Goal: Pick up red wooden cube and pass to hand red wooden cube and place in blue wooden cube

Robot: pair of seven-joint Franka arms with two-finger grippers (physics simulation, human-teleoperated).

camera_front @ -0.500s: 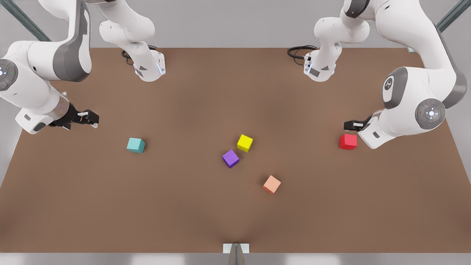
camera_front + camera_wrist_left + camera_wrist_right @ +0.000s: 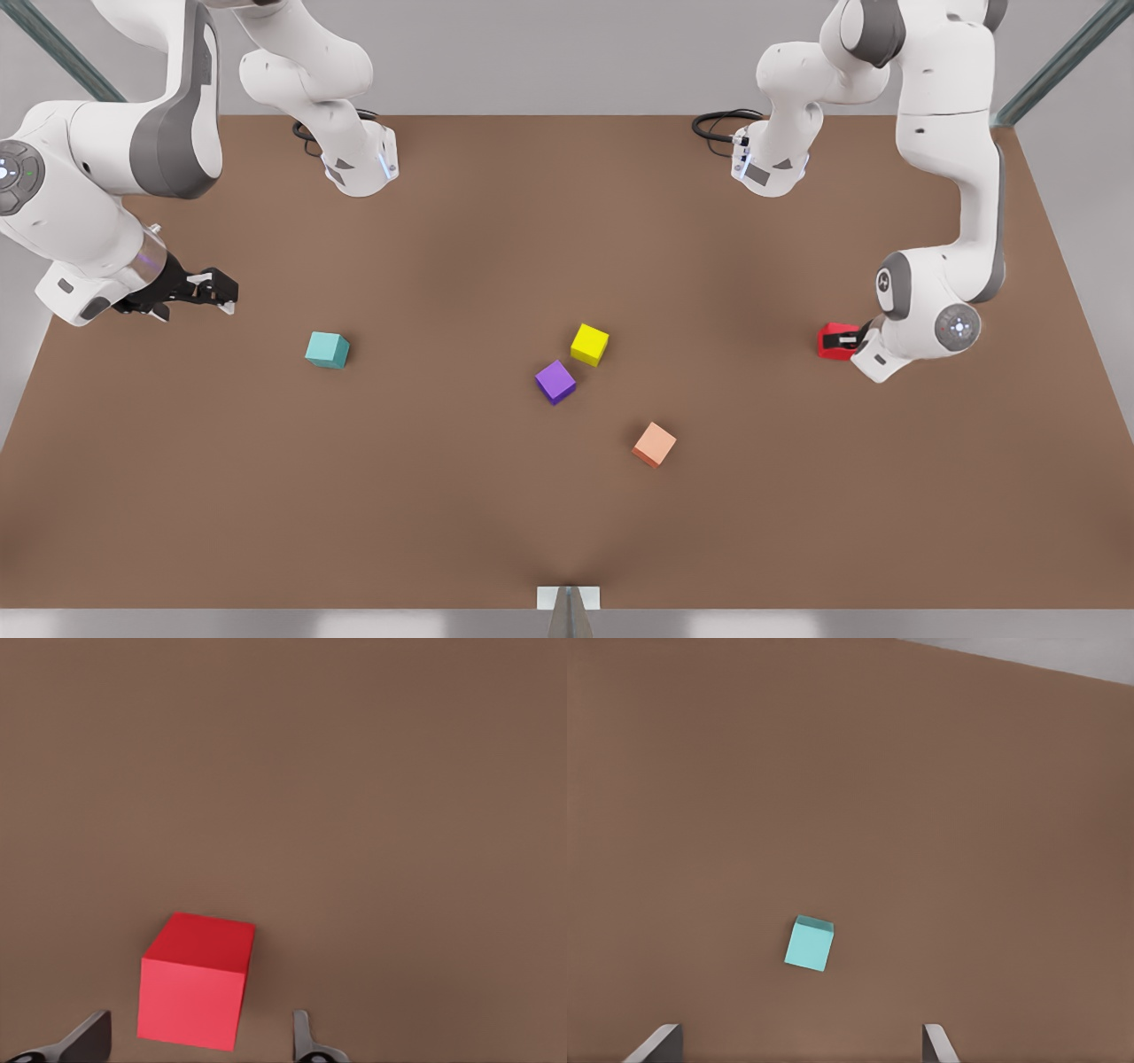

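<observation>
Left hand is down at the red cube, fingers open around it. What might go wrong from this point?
1. In the left wrist view the red wooden cube sits nearer one finger of the left hand, so closing may push or twist it.
2. The right hand waits far across the table, so the handover means a long carry.

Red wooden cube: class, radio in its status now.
Left gripper open, straddling red wooden cube. Right gripper open, waiting near blue wooden cube. Cube on table, nothing blocking.

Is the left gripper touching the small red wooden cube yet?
Apart. In the left wrist view the left gripper straddles the red wooden cube, bare table showing between the cube and each open finger.
</observation>
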